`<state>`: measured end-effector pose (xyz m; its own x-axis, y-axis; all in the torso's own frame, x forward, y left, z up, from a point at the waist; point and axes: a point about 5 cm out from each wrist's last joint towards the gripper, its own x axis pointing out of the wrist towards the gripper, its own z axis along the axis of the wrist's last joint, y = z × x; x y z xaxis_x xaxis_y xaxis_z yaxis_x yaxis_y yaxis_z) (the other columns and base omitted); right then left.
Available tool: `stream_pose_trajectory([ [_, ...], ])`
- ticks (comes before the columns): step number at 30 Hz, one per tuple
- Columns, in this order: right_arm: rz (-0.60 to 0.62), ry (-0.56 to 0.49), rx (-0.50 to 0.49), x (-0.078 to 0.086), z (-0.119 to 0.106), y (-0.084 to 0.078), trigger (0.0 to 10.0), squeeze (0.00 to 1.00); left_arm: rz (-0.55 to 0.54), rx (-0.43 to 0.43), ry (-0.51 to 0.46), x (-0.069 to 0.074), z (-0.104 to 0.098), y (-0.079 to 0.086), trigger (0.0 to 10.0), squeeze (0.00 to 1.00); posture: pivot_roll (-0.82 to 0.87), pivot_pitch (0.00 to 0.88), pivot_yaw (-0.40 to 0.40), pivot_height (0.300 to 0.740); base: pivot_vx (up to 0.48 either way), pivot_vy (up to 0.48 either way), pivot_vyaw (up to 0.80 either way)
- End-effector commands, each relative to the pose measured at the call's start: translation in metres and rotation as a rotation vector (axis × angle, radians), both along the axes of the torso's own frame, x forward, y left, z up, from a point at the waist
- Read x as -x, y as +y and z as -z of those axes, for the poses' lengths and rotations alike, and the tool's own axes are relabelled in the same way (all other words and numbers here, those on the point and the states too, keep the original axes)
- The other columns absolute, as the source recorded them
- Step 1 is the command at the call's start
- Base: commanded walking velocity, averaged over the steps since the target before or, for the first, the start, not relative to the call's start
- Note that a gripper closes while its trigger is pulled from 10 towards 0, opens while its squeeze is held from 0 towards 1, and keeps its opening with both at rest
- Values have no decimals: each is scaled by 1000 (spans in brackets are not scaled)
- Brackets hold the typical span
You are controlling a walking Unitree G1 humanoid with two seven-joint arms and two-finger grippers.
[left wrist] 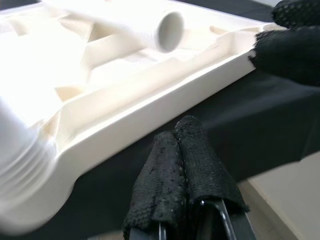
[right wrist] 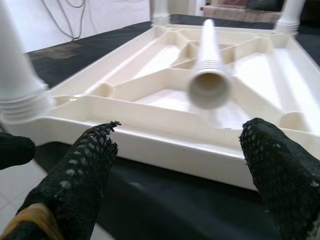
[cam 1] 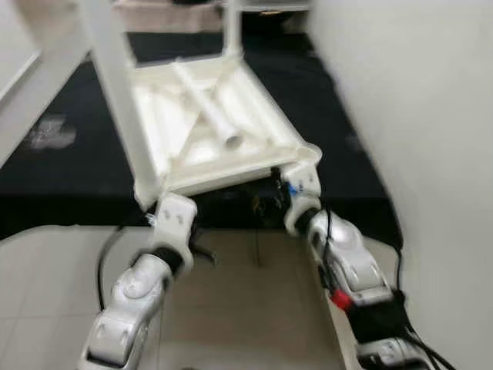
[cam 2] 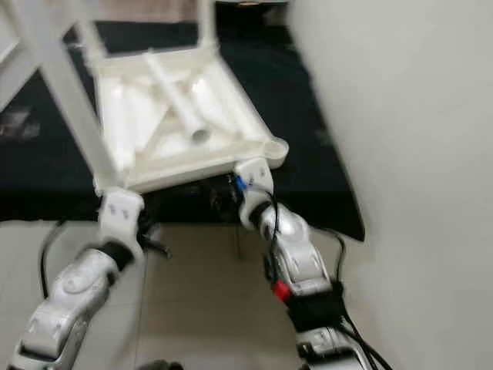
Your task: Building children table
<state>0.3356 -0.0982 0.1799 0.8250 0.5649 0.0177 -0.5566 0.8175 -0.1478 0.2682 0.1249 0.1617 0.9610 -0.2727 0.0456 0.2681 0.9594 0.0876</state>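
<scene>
1. White plastic tabletop [cam 1: 216, 123]: lies upside down on a black mat [cam 1: 69, 162], ribbed underside up, so that the leg sockets are open to reach. Its near edge sits just ahead of both grippers.
2. Loose table leg [cam 1: 206, 109]: a white tube resting across the ribs of the underside, open threaded end toward the robot. In the right wrist view it lies straight ahead, between and beyond the two fingers. Judged to be waiting its turn for fitting.
3. Fitted legs: one stands in the near corner by the left gripper, rising steeply out of frame [cam 1: 115, 85]; another stands at the far edge [cam 1: 231, 31]. Probably already seated in their sockets.
4. Left gripper [left wrist: 184, 165]: fingers pressed together, holding nothing, tips just below the tabletop's near rim.
5. Right gripper [right wrist: 182, 155]: fingers [right wrist: 80, 175] spread wide, empty, framing the rim at the near right corner [cam 1: 308, 154]. The spread suggests an approach to grasp the edge or the loose leg.
6. Pale tiled floor [cam 1: 254, 308]: beneath both arms, short of the mat; a white wall [cam 1: 416, 116] stands to the right.
</scene>
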Motion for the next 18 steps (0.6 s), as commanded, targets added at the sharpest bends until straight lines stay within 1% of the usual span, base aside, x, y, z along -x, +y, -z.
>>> stream_pose_trajectory([
  [1,37,7,34,0,6,-8,10000,0,61,6,22,0,4,-12,10000,0,-8,134,-24,740,326,0,0],
  [7,32,4,31,0,5,-8,10000,0,116,6,27,1,4,-20,10000,0,-6,119,-23,740,323,0,0],
  [8,28,-6,26,0,3,-7,10000,0,157,1,27,3,5,-25,10000,0,-5,111,-21,740,326,0,0],
  [12,25,-12,17,-1,1,-5,10000,0,165,-1,27,2,5,-28,10000,0,-8,118,-20,740,325,0,0],
  [14,25,-15,19,-2,0,-4,10000,0,156,-2,21,0,4,-28,10000,0,-8,118,-20,740,322,0,0],
  [15,28,-15,26,-2,1,-5,10000,0,126,-6,11,-2,3,-26,10000,0,-9,121,-20,740,292,0,0],
  [17,30,-14,28,-2,1,-5,10000,0,108,-7,8,-4,2,-25,10000,0,-9,121,-20,740,292,0,0],
  [18,35,-13,32,-2,2,-6,10000,0,53,-9,1,-7,1,-20,10000,0,-9,121,-20,740,0,0,0],
])
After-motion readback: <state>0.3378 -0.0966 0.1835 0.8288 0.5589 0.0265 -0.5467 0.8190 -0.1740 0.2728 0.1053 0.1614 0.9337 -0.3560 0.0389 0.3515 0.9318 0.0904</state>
